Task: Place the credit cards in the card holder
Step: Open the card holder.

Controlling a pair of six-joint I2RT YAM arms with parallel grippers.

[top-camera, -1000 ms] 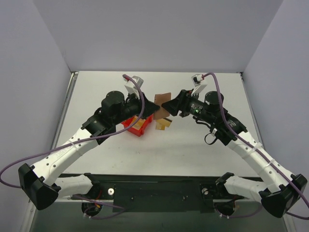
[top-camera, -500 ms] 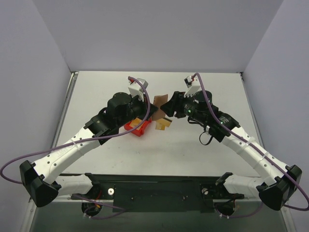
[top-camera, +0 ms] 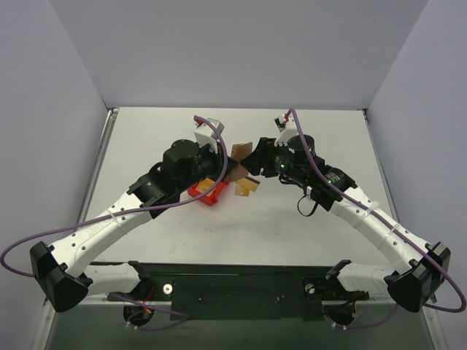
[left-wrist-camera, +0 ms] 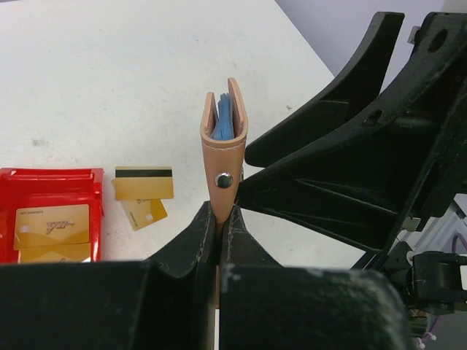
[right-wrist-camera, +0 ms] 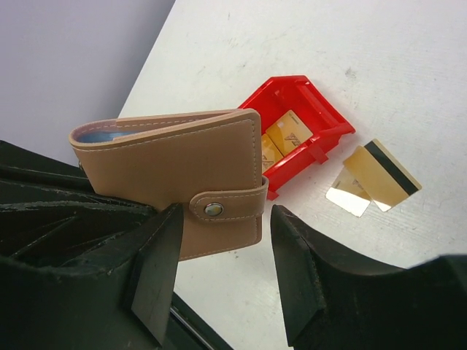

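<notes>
Card holder (left-wrist-camera: 224,157) is standing on edge at the centre of the left wrist frame. It is folded shut, with its snap stud facing the camera and light blue lining showing at its top opening. Left claw (left-wrist-camera: 220,219) is gripping the lower end of the card holder, both fingers pressing close together on the leather and holding it clear of the desk (top-camera: 255,233).

Right claw (right-wrist-camera: 226,219) is closing its half-open fingers. In the right wrist frame the clasp tab (right-wrist-camera: 241,200) is lying in the gap between them; whether the fingers are touching it cannot be determined. In the top frame both claws are facing each other just above the frame centre.

Red bin (left-wrist-camera: 44,182) is sitting at the lower left of the left wrist frame and is holding two credit cards (left-wrist-camera: 51,222). Two more cards are lying on the desk just right of the bin, partly overlapping. The upper card (left-wrist-camera: 144,182) is showing its dark stripe.
</notes>
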